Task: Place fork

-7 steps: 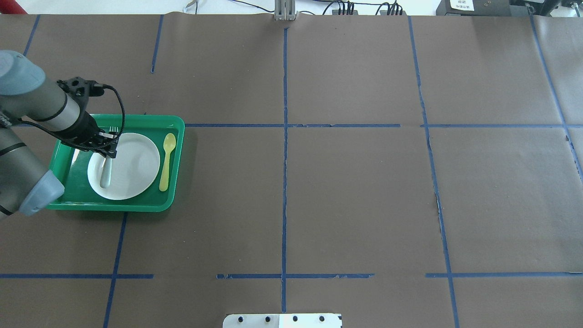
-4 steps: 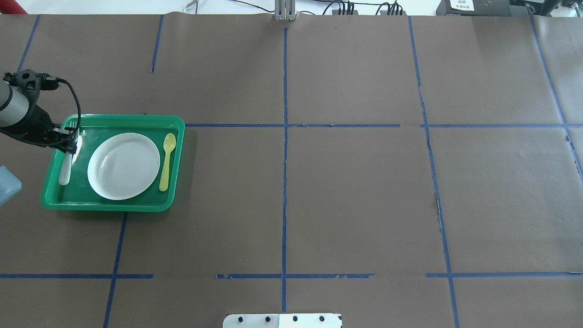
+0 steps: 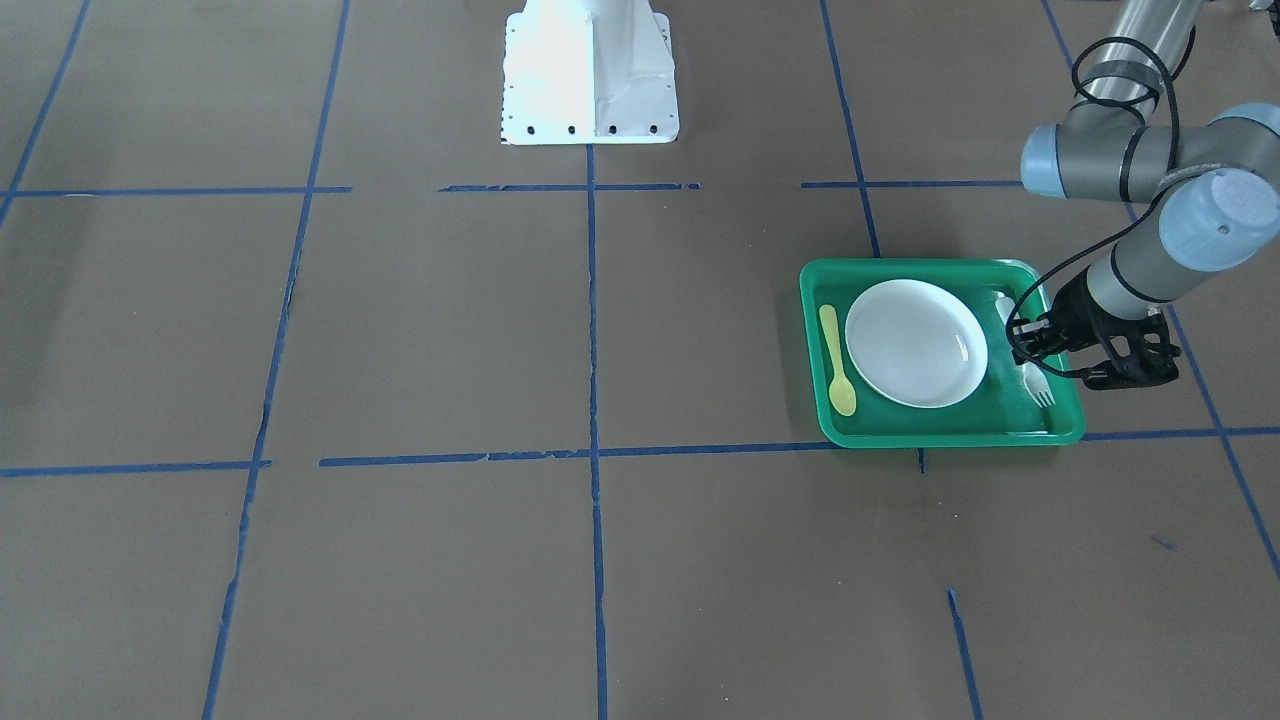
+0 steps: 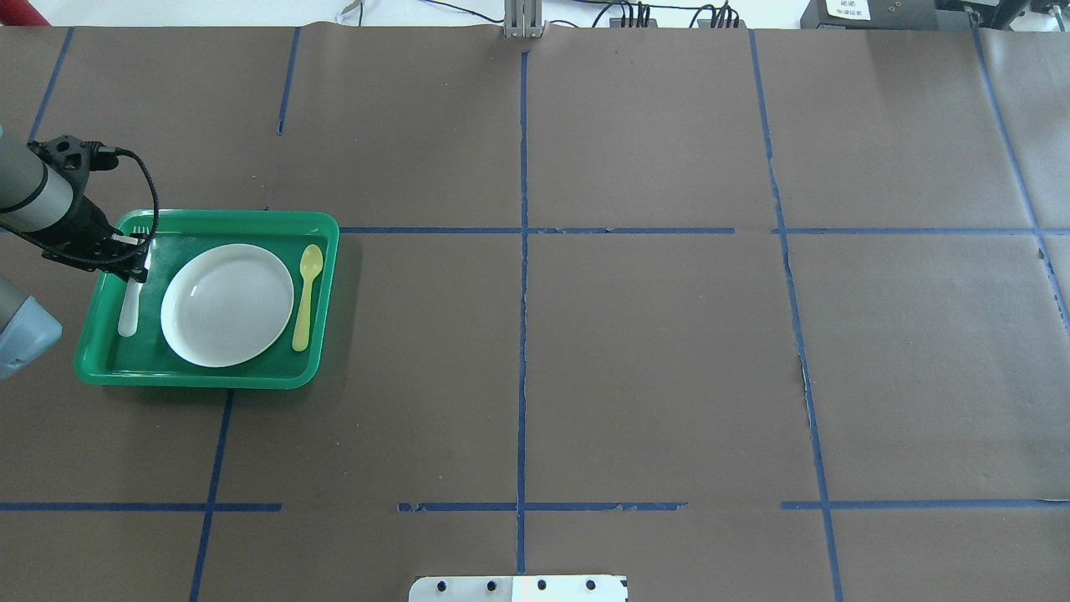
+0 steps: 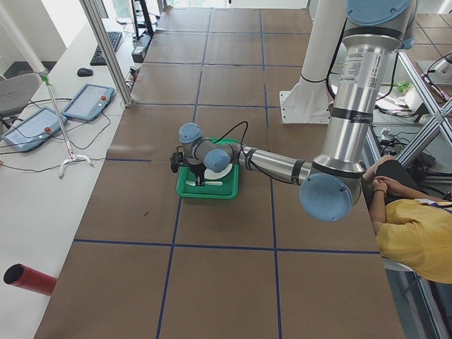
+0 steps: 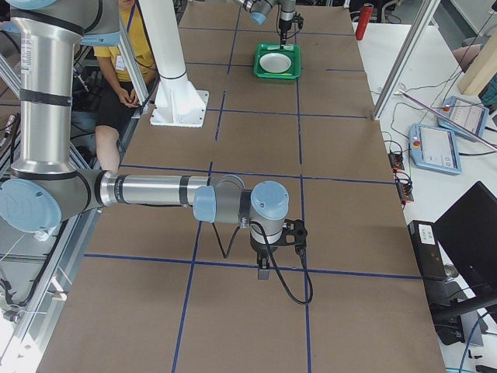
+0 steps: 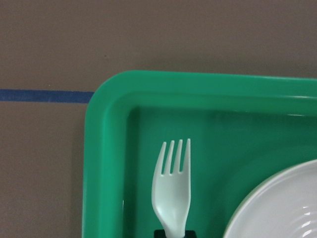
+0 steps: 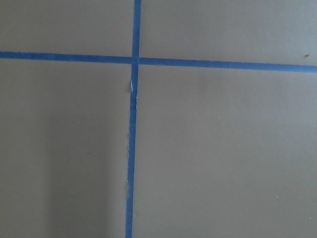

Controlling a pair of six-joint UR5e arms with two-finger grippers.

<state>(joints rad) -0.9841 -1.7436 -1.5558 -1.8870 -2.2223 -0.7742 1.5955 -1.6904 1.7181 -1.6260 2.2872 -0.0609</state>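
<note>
The pale white fork (image 4: 128, 309) sits in my left gripper (image 4: 135, 263), which is shut on it near its neck. It hangs low over the left strip of the green tray (image 4: 201, 374), between the tray's wall and the white plate (image 4: 227, 305). Its tines point to the tray's far side. The left wrist view shows the fork (image 7: 172, 193) over the tray's corner (image 7: 104, 163), beside the plate's rim (image 7: 282, 208). The front-facing view shows the left gripper (image 3: 1028, 350) and the fork (image 3: 1040, 388). My right gripper (image 6: 262, 272) hangs over bare table far from the tray; I cannot tell its state.
A yellow spoon (image 4: 306, 293) lies in the tray on the plate's other side. The table is brown paper with blue tape lines (image 4: 522, 251). The robot's white base plate (image 3: 590, 70) stands at the table's near edge.
My left gripper carried the fork from over the plate's left part to the tray's left strip, overshot towards the wall, then came back slightly right.
</note>
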